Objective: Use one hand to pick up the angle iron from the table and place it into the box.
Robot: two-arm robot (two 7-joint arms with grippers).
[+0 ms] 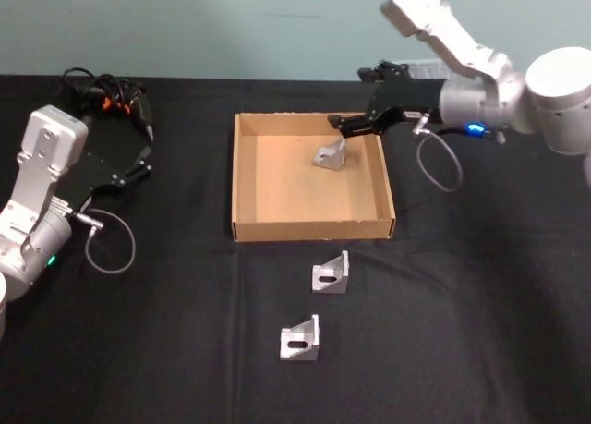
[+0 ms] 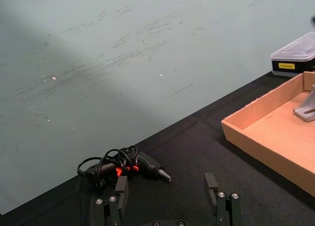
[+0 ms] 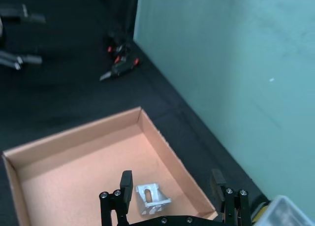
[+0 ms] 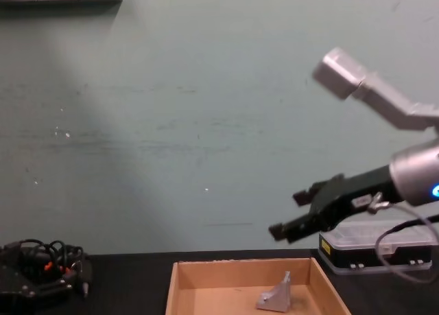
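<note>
One silver angle iron (image 1: 330,154) lies inside the tan cardboard box (image 1: 314,228), near its far right corner. Two more angle irons (image 1: 331,274) (image 1: 300,339) sit on the black table (image 1: 462,304) in front of the box. My right gripper (image 1: 337,122) hovers open and empty above the box's far right edge. In the right wrist view the boxed angle iron (image 3: 151,197) sits well below the spread fingers (image 3: 127,184). From the chest the right gripper (image 4: 285,222) hangs clearly above the box (image 4: 240,270). My left gripper (image 1: 138,161) rests open at the far left.
An electric screwdriver with a tangled cable (image 1: 111,96) lies at the back left of the table. A small black case with a clear lid (image 4: 374,250) stands behind the box to the right. Bare tabletop spreads to the right of the box.
</note>
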